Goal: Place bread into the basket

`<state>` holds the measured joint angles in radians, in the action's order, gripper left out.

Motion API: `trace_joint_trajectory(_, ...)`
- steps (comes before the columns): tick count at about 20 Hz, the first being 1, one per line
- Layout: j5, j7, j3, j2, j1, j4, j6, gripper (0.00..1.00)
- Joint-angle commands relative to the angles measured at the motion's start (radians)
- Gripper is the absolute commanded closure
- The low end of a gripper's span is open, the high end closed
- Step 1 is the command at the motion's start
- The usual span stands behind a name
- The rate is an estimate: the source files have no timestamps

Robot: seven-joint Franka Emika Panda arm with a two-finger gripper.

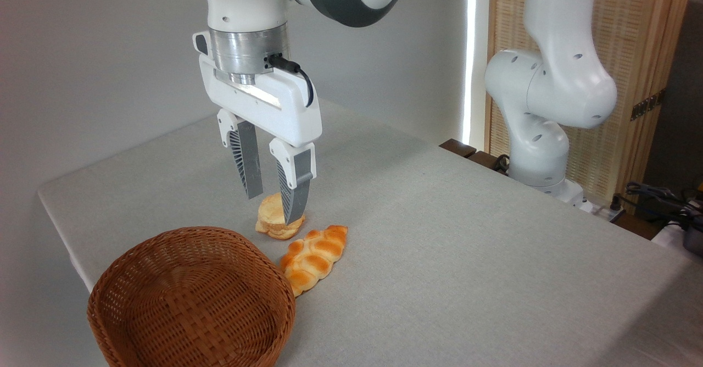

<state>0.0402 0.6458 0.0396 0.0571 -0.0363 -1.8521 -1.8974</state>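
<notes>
Gripper [273, 206] hangs open, ribbed fingers high above puffy layered bread [273, 217] beside woven wicker basket [192, 295].

A glossy braided loaf [314, 258] lies on the grey table [467, 257]; a slatted wooden screen [642, 54] stands behind.

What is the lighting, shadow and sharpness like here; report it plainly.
Fixed camera: soft, even light; faint shadows beneath the bun and braided loaf; a blown-out bright strip on the back wall; pincer, basket and table sharp, no motion blur.
</notes>
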Motion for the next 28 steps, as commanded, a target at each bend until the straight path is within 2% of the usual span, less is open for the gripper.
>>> trace_joint_trajectory(1, 0.004, 0.018, 0.028, 0.01, 0.015, -0.004, -0.012, 0.0)
trace_joint_trajectory(3, -0.009, 0.023, 0.029, 0.018, 0.013, -0.004, -0.009, 0.0)
trace_joint_trajectory(6, 0.007, 0.025, 0.028, 0.023, 0.013, -0.003, -0.011, 0.0)
trace_joint_trajectory(9, 0.007, 0.077, 0.028, 0.029, 0.013, -0.003, 0.001, 0.0)
trace_joint_trajectory(13, 0.006, 0.028, 0.028, 0.033, 0.013, -0.004, 0.003, 0.0)
trace_joint_trajectory(28, -0.003, 0.035, 0.029, 0.035, 0.013, -0.003, 0.003, 0.0)
